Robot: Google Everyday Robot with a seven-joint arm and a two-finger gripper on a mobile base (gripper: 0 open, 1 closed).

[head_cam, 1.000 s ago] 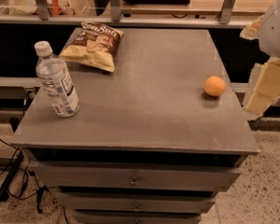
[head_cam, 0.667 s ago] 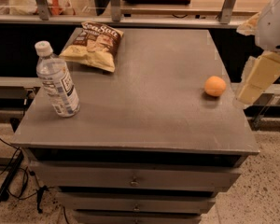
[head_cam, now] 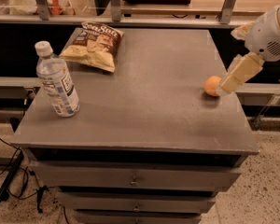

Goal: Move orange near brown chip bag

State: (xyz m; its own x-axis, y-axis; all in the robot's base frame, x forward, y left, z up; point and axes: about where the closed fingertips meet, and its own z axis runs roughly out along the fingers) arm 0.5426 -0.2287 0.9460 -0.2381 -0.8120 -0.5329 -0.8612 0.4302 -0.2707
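Note:
The orange is small and round and sits near the right edge of the grey cabinet top. The brown chip bag, dark brown above and pale yellow below with "Sea Salt" lettering, lies flat at the far left of the top. My gripper comes in from the right on a white arm. Its cream-coloured finger reaches down toward the orange's right side and overlaps it in view.
A clear plastic water bottle with a white cap stands upright at the left front of the top. A metal rail and shelf run behind the cabinet. Drawers are below, and cables lie on the floor at left.
My arm and gripper have moved left and down toward the orange, from beyond the cabinet's right edge to above the fruit, still short of it. The orange, bag and bottle have not moved.

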